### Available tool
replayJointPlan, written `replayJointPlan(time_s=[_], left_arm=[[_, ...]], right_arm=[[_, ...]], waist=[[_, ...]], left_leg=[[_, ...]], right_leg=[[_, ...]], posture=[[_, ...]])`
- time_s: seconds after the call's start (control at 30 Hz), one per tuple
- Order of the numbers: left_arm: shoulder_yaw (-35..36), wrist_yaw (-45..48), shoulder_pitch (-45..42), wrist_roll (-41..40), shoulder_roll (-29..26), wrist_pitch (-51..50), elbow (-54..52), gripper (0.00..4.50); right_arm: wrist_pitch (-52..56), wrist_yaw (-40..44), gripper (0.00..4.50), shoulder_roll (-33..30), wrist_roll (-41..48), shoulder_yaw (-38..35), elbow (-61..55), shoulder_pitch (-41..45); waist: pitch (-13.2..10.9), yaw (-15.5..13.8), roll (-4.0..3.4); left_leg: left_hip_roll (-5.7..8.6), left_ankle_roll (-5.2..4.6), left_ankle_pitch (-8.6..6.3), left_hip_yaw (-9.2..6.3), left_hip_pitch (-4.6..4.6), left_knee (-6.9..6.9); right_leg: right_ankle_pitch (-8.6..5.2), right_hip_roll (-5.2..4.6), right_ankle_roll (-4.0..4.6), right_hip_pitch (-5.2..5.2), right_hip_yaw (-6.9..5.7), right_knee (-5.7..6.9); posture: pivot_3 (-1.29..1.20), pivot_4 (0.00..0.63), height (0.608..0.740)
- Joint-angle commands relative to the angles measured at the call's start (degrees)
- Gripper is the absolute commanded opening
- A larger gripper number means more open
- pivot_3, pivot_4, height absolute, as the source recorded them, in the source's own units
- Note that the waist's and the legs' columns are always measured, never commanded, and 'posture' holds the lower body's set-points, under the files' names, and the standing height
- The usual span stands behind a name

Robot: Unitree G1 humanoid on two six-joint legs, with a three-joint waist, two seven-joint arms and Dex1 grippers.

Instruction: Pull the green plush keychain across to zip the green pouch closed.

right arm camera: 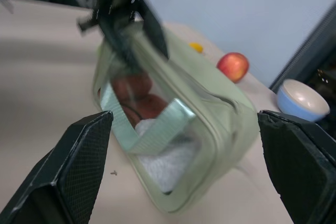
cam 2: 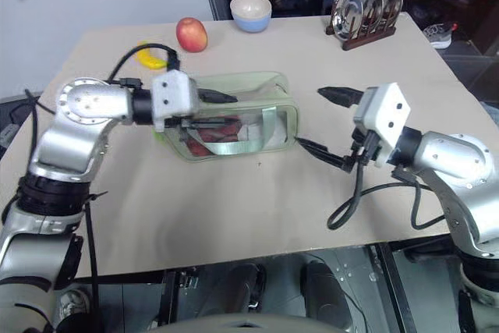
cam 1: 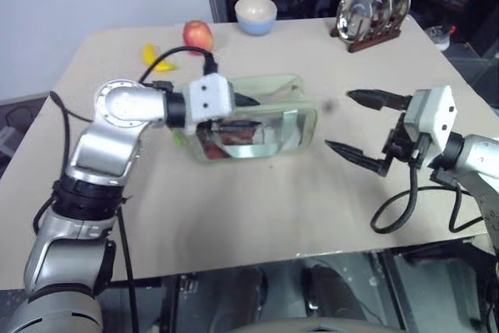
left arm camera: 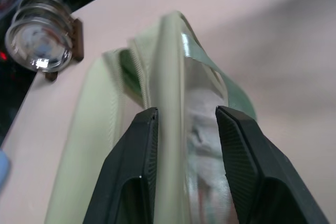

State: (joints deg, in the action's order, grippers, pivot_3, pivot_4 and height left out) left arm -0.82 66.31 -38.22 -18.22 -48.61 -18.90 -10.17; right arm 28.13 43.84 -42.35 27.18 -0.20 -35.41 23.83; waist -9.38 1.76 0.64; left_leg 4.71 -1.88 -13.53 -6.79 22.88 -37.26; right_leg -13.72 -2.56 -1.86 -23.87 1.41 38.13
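The green pouch [cam 1: 284, 93] lies on its side mid-table, its clear panel showing red contents. My left gripper [cam 1: 243, 113] is at the pouch's left end, open, with its fingers [left arm camera: 139, 150] straddling the pouch's upper front edge and a pale strap [left arm camera: 170, 77]. A scrap of lime green [cam 1: 178, 137], probably the green plush keychain, peeks out under the left wrist; the rest is hidden. My right gripper [cam 1: 340, 122] is open wide just off the pouch's right end, pointing at it with nothing between its fingers.
At the table's far side lie a yellow banana [cam 1: 153, 58], a red apple [cam 1: 198, 34], a blue-and-cream bowl [cam 1: 256, 14] and a wooden rack of metal plates [cam 1: 373, 4]. A black cable [cam 1: 394, 212] loops under the right wrist near the table's front edge.
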Motion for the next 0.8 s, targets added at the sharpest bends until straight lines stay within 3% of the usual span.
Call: replayJointPlan(time_s=[0.03, 0.17, 0.3, 0.4, 0.5, 0.53, 0.6, 0.73, 0.8], left_arm=[[12.06, -2.93, 2.99, -10.04, -2.39, -9.49, -6.96, 1.87], [24.72, -7.77, 12.83, -17.52, -3.21, -18.62, -14.08, 1.87], [38.67, -7.60, 31.33, -20.19, -1.08, -21.74, -16.68, 1.87], [42.79, -9.35, 39.90, -20.54, 2.90, -20.39, -14.41, 1.87], [41.45, -11.50, 43.87, -17.30, 5.90, -15.39, -13.50, 1.87], [41.03, -12.68, 44.08, -16.76, 6.80, -14.20, -12.83, 1.91], [39.63, -14.27, 43.96, -15.62, 8.21, -11.95, -11.66, 2.44], [35.28, -18.24, 41.99, -12.83, 10.09, -8.62, -10.10, 4.15], [31.51, -20.91, 40.13, -9.03, 10.58, -6.00, -8.46, 4.15]], right_arm=[[-1.65, -1.81, 4.50, 2.36, -7.95, 8.08, 3.08, 6.46], [-5.79, -0.07, 4.50, 5.37, -14.62, 15.06, 9.06, 11.98], [-9.46, 0.56, 4.50, 9.29, -19.56, 18.86, 16.82, 18.10], [-12.84, 1.39, 4.50, 11.53, -23.06, 21.15, 22.61, 20.80], [-16.30, 2.71, 4.50, 12.65, -26.24, 23.14, 27.67, 22.33], [-17.08, 3.36, 4.24, 12.68, -26.98, 23.49, 28.63, 22.54], [-18.59, 4.21, 3.60, 12.74, -28.07, 23.56, 29.99, 22.76], [-20.41, 5.03, 1.66, 12.76, -29.66, 23.05, 30.80, 22.56], [-21.20, 4.92, 1.66, 12.74, -30.65, 22.86, 31.15, 22.36]], waist=[[0.00, 0.15, 0.01], [0.00, 0.50, 0.00], [-0.01, 0.77, -0.03], [-0.01, -0.04, 0.01], [0.00, -1.28, 0.04], [0.01, -1.52, 0.04], [0.02, -1.98, 0.07], [0.03, -2.10, 0.06], [0.03, -2.03, 0.06]], left_leg=[[0.00, 0.04, 0.02, -0.02, 0.00, 0.00], [0.01, 0.22, 0.13, 0.02, -0.04, 0.00], [0.00, 0.24, 0.13, -0.01, -0.02, 0.05], [-0.01, 0.25, 0.13, 0.08, -0.10, 0.16], [0.01, 0.25, 0.11, -0.05, -0.10, 0.15], [0.05, 0.25, 0.11, -0.05, -0.11, 0.14], [0.08, 0.25, 0.11, -0.07, -0.10, 0.11], [0.08, 0.26, 0.11, -0.06, -0.11, 0.11], [0.07, 0.26, 0.11, -0.08, -0.12, 0.12]], right_leg=[[0.00, -0.01, 0.00, 0.01, -0.03, 0.00], [0.00, -0.02, 0.00, 0.02, 0.03, -0.02], [0.00, 0.00, 0.01, -0.02, 0.04, -0.09], [0.00, 0.00, 0.03, -0.02, 0.14, -0.10], [0.01, -0.04, 0.05, 0.01, -0.03, -0.14], [0.01, -0.10, 0.05, 0.04, -0.04, -0.14], [0.01, -0.13, 0.05, 0.07, -0.07, -0.16], [0.01, -0.12, 0.05, 0.06, -0.05, -0.14], [0.02, -0.09, 0.05, 0.06, -0.07, -0.13]], posture=[[0.00, 0.150, 0.740], [0.00, 0.150, 0.740], [0.00, 0.150, 0.740], [0.00, 0.150, 0.740], [0.00, 0.150, 0.740], [0.00, 0.150, 0.740], [0.00, 0.150, 0.740], [0.00, 0.150, 0.740], [0.00, 0.150, 0.740]])
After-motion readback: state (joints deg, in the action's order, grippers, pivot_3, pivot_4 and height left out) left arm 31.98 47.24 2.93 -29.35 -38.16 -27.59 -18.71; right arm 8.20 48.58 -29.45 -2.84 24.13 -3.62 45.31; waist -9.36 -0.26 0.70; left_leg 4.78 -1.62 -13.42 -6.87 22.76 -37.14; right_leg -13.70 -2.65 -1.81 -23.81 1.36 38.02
